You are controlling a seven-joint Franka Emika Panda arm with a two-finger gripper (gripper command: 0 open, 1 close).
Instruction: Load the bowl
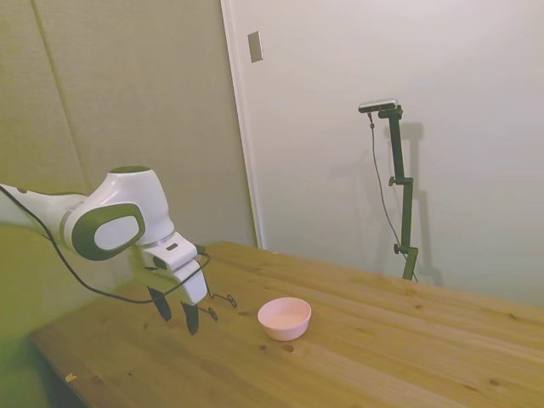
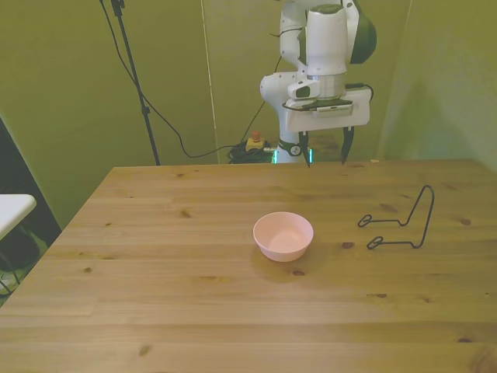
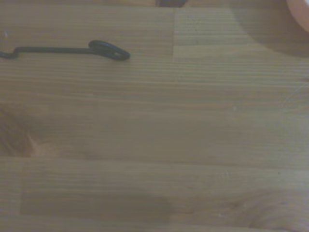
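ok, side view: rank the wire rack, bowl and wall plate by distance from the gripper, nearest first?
1. Black wire rack, on the table just beside the gripper.
2. Pink bowl, further along the table toward the picture's right.
3. Grey wall plate, high on the back wall.

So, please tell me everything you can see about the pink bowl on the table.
The bowl is small, round, shallow and pale pink, with a smooth, plastic-like look. It stands upright and looks empty, near the middle of the wooden table. Only the table touches it. The black wire rack lies apart on the front view's right, and the open gripper hangs clear of it.
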